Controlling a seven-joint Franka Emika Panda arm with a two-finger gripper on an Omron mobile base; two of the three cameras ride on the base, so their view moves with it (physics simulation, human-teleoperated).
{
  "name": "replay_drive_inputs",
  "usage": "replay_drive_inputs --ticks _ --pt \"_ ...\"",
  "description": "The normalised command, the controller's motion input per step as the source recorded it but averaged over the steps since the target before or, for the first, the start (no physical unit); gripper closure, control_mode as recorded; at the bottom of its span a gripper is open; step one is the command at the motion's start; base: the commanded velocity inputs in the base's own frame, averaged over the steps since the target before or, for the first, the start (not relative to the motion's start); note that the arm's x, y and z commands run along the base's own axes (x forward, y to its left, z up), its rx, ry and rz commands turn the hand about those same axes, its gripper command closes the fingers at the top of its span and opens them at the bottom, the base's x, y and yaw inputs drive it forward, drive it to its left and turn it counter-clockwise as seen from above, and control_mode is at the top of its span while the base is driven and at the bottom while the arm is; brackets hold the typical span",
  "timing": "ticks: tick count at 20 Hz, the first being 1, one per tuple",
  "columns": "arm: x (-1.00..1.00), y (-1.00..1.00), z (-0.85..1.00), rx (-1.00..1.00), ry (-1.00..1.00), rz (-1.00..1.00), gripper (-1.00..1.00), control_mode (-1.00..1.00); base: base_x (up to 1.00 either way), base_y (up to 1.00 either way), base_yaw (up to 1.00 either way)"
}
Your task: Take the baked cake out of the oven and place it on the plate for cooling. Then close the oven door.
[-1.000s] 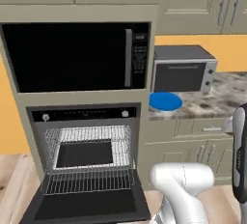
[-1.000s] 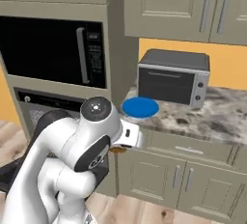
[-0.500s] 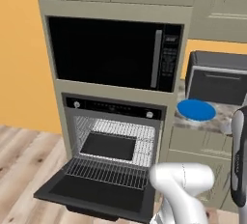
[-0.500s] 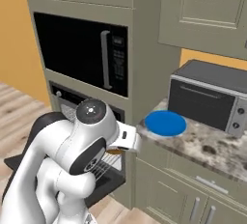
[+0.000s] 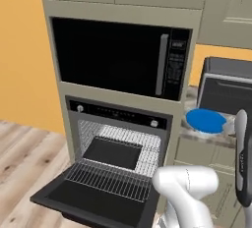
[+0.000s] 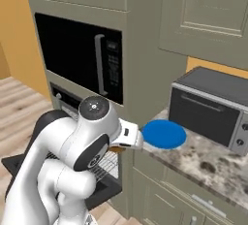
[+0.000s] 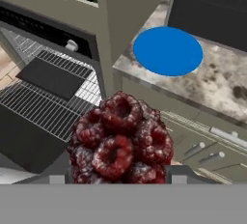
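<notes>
The claw (image 7: 118, 179) is clenched on the baked cake (image 7: 120, 138), a dark red-brown lump with a bumpy, berry-like surface, seen close up in the hand view. Only the upper parts of the two dark finger tips show, one at each lower side of the cake, pressed against it. The cake is held in the air, off the oven rack and not yet on the plate; beyond it in the hand view lie the front edge of the tabletop and the cabinet drawers below.

The plate (image 5: 205, 121), round, flat and bright blue, lies on the speckled stone tabletop (image 6: 213, 156), just right of the tall cabinet column and in front of the silver toaster oven (image 6: 209, 108). Nothing rests on the plate.

The oven (image 5: 120, 138) sits in the column under the large black microwave (image 5: 118, 57). Its control strip carries two silver knobs, and the lit cavity holds a dark tray (image 5: 112, 152) on a wire rack. The oven door (image 5: 93, 200) hangs fully open, folded down flat toward the near side, with a second wire rack (image 5: 110, 178) drawn out over it.

In the right base view the white arm bends in front of the oven, its wrist reaching right toward the plate's near left edge.
</notes>
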Motion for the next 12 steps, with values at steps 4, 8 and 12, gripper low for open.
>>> replay_drive_inputs --ticks 4,8,12 --pt "0.00 0.00 0.00 0.00 0.00 0.00 1.00 1.00 -0.10 -0.83 0.18" --pt "0.00 0.00 0.00 0.00 0.00 0.00 1.00 1.00 0.04 -0.44 0.31" --pt "0.00 0.00 0.00 0.00 0.00 0.00 1.00 1.00 0.34 -0.03 0.34"
